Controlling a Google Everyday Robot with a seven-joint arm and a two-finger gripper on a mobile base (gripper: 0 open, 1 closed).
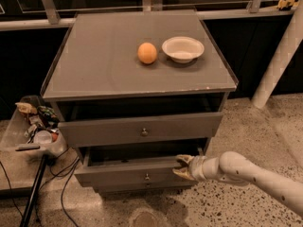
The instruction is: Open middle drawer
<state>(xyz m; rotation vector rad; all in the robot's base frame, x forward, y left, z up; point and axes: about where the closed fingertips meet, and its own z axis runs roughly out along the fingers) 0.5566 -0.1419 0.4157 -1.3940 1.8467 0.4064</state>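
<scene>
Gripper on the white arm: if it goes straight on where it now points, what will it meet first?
The pale gripper, low at right, points left at the right end of the grey flat-fronted middle drawer with a small round knob. It would meet that front first; it may already touch it.

**One high camera, facing the cabinet front**

A single view covers the scene. The camera sits above and in front of the cabinet, facing it and tilted down, so the whole top and the drawer fronts show together. It stands fairly near: the cabinet fills the middle of the frame, with speckled floor at 3 o'clock and a plastic tub at 9 o'clock. The arm enters from 4 o'clock. The gripper sits toward 5 o'clock, at the right end of the middle drawer.
</scene>
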